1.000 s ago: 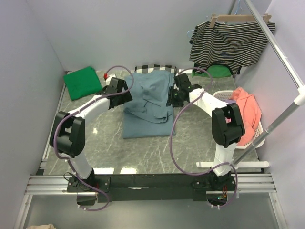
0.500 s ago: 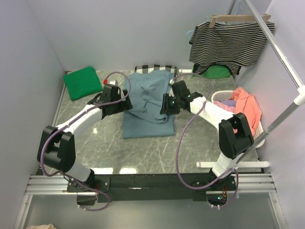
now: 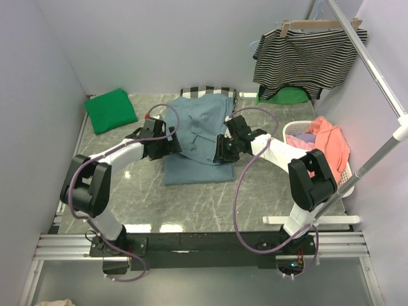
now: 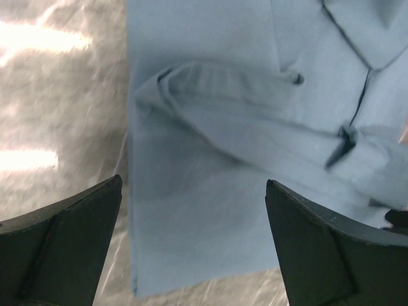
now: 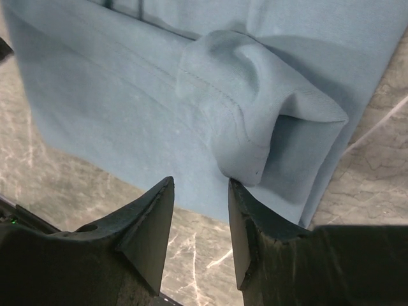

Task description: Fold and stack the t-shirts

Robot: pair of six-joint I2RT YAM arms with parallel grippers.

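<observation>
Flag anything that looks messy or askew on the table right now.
The dusty slate-blue cotton t-shirt mid-table is not folded flat. A rolled hump of cloth stands up near its right edge, and a rumpled ridge crosses its left side.

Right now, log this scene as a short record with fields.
blue t-shirt: partly folded, mid table, loose fold bunched on top
green t-shirt: folded, far left corner
left pincer: wide open, over the blue shirt's left edge
right pincer: narrowly open, beside the bunched fold
stack: not yet made, shirts lie apart
</observation>
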